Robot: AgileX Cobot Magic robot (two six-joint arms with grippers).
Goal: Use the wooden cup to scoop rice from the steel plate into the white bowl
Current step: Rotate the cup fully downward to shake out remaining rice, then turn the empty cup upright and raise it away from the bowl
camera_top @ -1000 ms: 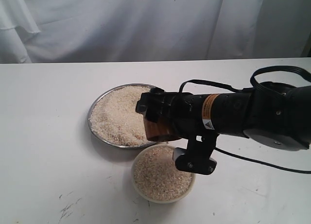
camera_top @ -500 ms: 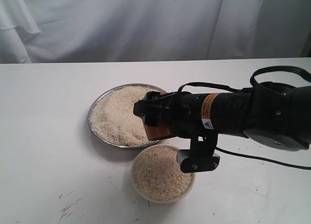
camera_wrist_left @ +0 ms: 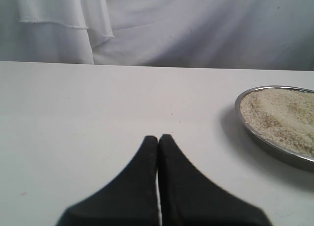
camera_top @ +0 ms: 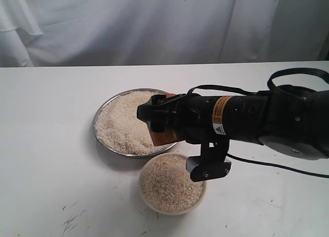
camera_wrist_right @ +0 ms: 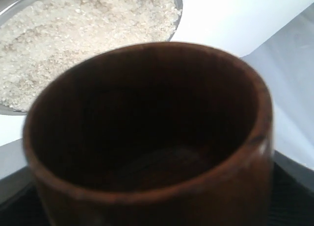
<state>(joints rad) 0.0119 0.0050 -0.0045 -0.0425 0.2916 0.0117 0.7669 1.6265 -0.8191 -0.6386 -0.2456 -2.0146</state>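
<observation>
One wooden cup (camera_top: 165,137) is in play, reddish-brown and polished, with a thick rounded lip and a dark inside that the right wrist view looks straight into; its mouth is turned toward that camera, and the near part of the rim is blurred. It is clamped between the black fingers of the right gripper (camera_top: 154,119), which hides most of it in the exterior view, so only a patch of its brown side shows below them. The cup hangs over the one steel plate (camera_top: 94,128), at about 4 o'clock on its rim. The rice (camera_top: 123,124) lies in two lots: a broad pale heap that fills the plate, and a second, level mound in the single white bowl (camera_top: 142,189). The bowl stands just beside the plate at its 5 o'clock, and whether the two rims touch cannot be made out. The right arm reaches in from 3 o'clock, with a black cable (camera_top: 267,167) trailing under it. The left gripper (camera_wrist_left: 158,142), seen only by its own wrist camera, has its two fingers pressed together on nothing, above bare white table (camera_top: 51,170) and apart from the plate's edge. A white cloth (camera_top: 128,26) hangs behind, at 12 o'clock.
</observation>
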